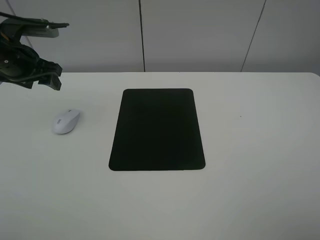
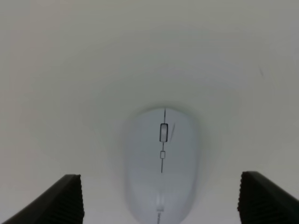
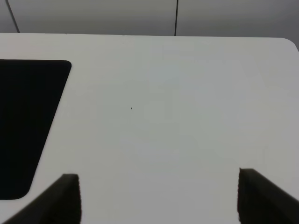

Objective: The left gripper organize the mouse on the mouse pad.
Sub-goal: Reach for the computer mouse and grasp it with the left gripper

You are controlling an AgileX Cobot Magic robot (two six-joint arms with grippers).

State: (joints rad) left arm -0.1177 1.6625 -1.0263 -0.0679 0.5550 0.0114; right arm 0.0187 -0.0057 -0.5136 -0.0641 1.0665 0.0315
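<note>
The white mouse (image 1: 66, 121) lies on the white table, left of the black mouse pad (image 1: 158, 129) and apart from it. My left gripper (image 1: 49, 80) hovers above and behind the mouse at the far left, open. In the left wrist view the mouse (image 2: 161, 163) shows between the spread dark fingertips (image 2: 65, 200), grey scroll wheel facing away, and nothing is held. The right gripper (image 3: 159, 200) is out of the overhead view; its wrist view shows wide-spread fingertips (image 3: 264, 198) over bare table, with a corner of the mouse pad (image 3: 25, 121) to one side.
The white table (image 1: 250, 150) ends at a rounded far right corner. A grey panelled wall (image 1: 200, 35) with dark seams stands behind it.
</note>
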